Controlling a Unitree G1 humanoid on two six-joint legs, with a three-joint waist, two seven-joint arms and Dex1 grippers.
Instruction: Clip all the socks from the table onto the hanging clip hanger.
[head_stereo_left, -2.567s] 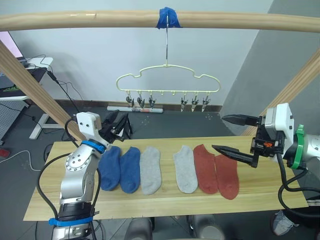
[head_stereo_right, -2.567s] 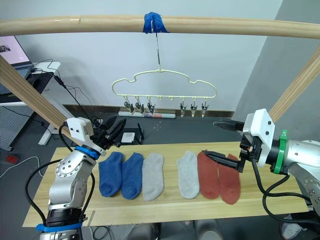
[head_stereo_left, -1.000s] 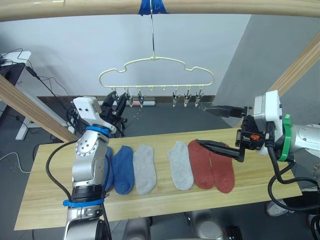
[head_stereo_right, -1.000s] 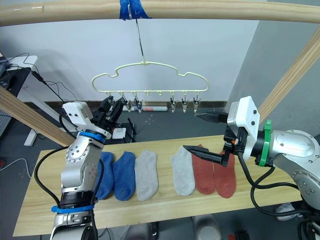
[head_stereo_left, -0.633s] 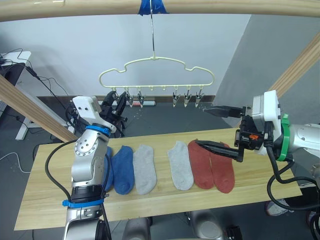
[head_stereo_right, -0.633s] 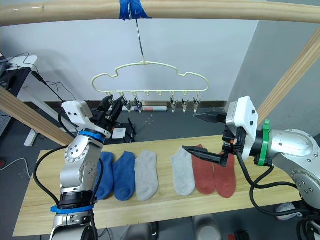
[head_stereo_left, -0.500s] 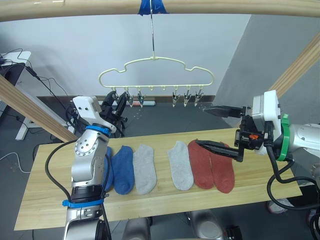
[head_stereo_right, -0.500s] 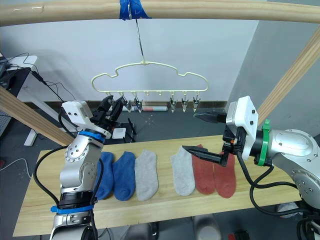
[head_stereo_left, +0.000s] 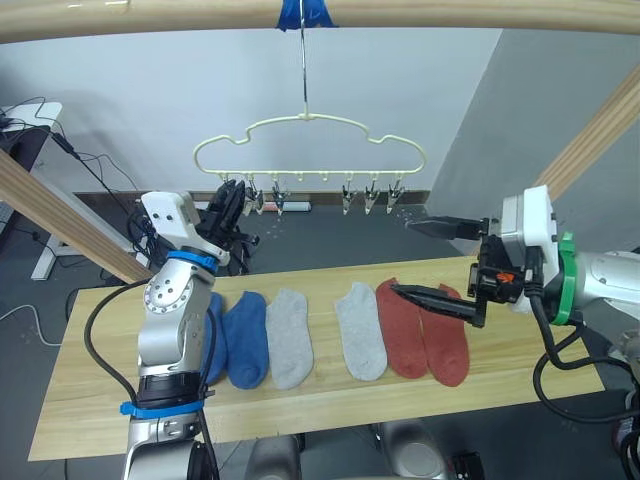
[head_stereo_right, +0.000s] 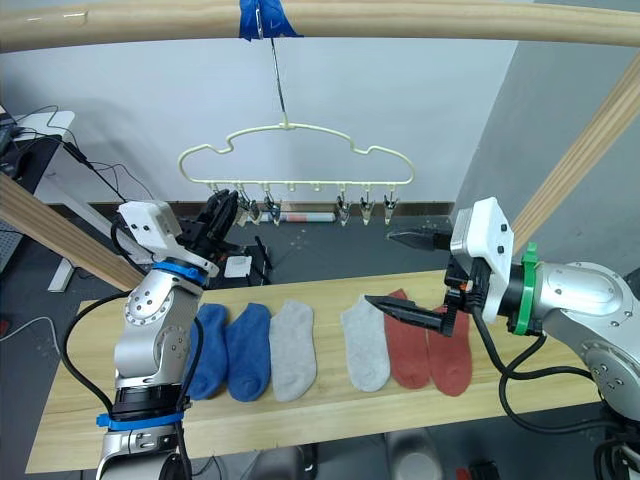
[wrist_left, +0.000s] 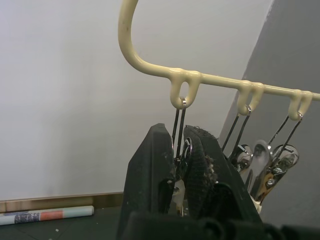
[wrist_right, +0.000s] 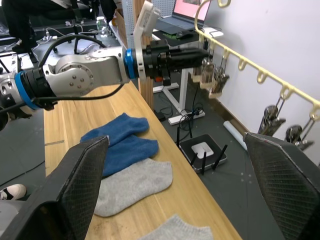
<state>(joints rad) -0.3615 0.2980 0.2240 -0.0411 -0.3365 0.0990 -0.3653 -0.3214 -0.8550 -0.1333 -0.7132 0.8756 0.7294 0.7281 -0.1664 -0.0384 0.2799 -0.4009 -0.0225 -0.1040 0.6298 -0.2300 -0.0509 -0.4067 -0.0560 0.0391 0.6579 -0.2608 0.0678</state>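
Six socks lie in a row on the table (head_stereo_left: 500, 372): two blue (head_stereo_left: 245, 326), two grey (head_stereo_left: 290, 324) and two rust red (head_stereo_left: 444, 336), the leftmost blue one partly behind my left arm. The cream clip hanger (head_stereo_left: 310, 124) hangs from the pole above the table's far edge. My left gripper (head_stereo_left: 228, 200) is raised to its left end. The left wrist view has its fingers (wrist_left: 150, 170) shut on the leftmost clip (wrist_left: 178, 125). My right gripper (head_stereo_left: 400, 256) is wide open above the red socks, holding nothing.
A thick wooden pole (head_stereo_left: 450, 12) spans the top, with slanted braces at the left (head_stereo_left: 60, 215) and right (head_stereo_left: 595, 130). Other free clips (head_stereo_left: 372, 192) hang along the hanger. A black box (wrist_right: 202, 150) and cables lie on the floor behind the table.
My left gripper has moved slightly at the hanger's left end and shut on the leftmost clip; the hanger has swung slightly left. The right gripper stays open, at the same height.
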